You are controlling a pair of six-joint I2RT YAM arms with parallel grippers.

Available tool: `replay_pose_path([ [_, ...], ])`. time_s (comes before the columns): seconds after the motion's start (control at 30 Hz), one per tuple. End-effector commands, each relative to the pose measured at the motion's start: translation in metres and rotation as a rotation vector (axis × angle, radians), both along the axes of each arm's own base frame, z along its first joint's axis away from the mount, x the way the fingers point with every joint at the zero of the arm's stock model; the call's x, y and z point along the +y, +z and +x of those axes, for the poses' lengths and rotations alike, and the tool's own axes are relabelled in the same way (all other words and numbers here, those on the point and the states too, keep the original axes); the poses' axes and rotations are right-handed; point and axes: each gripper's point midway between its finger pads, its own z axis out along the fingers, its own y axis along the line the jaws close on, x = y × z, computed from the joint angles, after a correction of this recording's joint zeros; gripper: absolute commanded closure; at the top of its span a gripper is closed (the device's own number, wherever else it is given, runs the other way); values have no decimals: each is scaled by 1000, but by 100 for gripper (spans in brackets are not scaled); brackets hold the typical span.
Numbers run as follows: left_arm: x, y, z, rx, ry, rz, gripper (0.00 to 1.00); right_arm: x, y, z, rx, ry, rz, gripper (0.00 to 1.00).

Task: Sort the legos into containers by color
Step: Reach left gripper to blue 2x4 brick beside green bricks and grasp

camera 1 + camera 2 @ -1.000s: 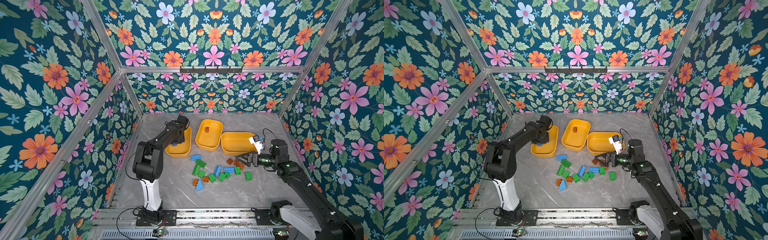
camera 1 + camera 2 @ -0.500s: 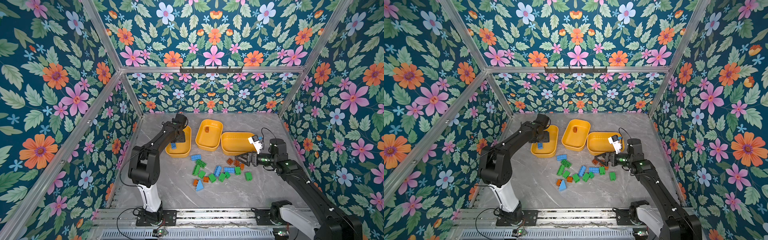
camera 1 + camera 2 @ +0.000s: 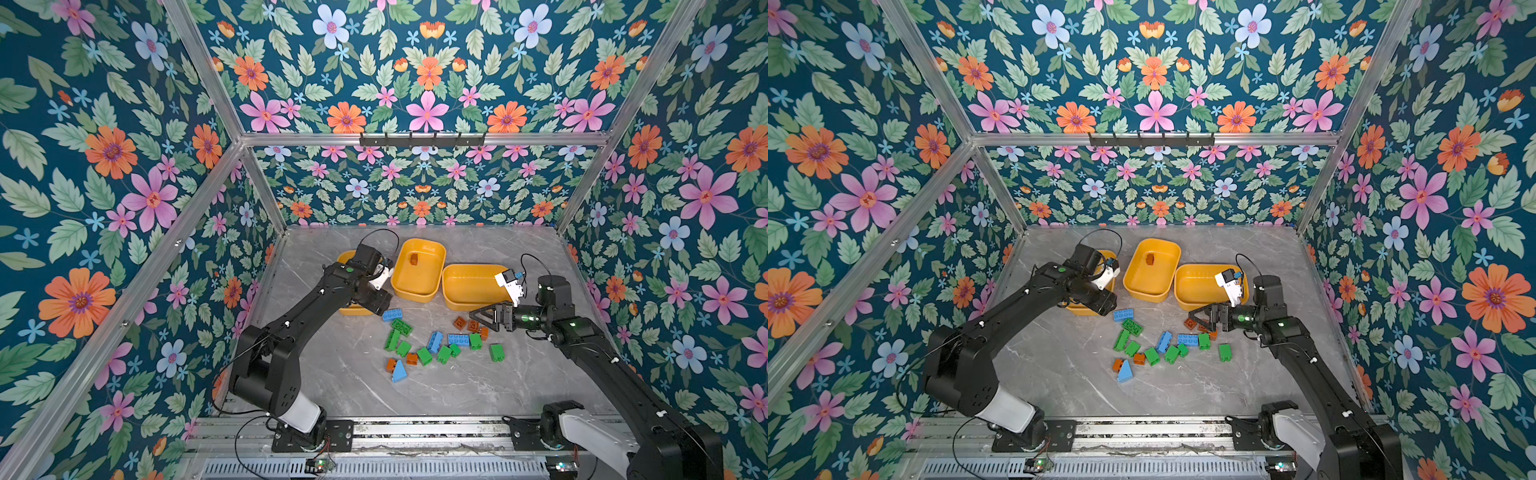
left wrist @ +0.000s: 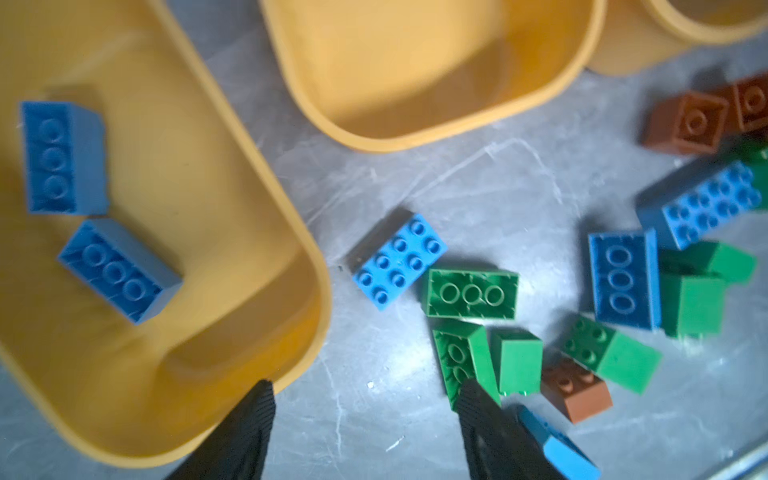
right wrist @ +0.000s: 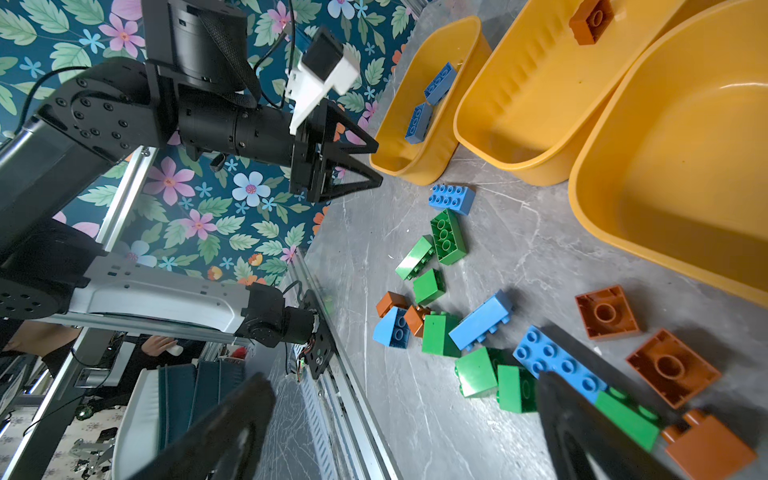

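Left gripper [image 4: 368, 390] has swung back off the left tub [image 4: 291, 232], jaws apart, empty.
Two blue bricks [image 4: 118, 270] lie inside; the pile [image 3: 424, 356] lies loose by the right gripper [image 5: 403, 380], wide open, empty. Dropping here, a finger could clip the tub's rim.

Top views: high, from 6 o'clock, facing down over whole table [image 3: 353, 382]. Left wrist: close, straight down. Right wrist: low, sidelong. All share bricks [image 3: 435, 341].

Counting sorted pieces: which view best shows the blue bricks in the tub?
Left wrist: both blue bricks lie close, unobstructed, in the tub. Right wrist shows them small, distant; in both top views the left arm hides them.
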Motion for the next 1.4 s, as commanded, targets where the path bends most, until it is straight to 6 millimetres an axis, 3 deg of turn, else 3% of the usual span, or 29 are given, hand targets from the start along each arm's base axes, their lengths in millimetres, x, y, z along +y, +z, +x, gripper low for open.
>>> replay_pose_path([
  [0.0, -13, -3, -12, -27, -237, -8, 28, 0, -1, -3, -11, 5, -7, 1],
  [0.33, -16, -43, -7, -64, -437, 183, 31, -2, -5, -6, -3, 0, -14, 1],
  [0.93, -16, -79, 15, -97, -571, 398, 48, -3, -15, -12, 23, -3, -21, 1],
  [1.37, -32, -93, 23, -80, -591, 372, 52, -4, -16, -14, 25, -5, -23, 1],
])
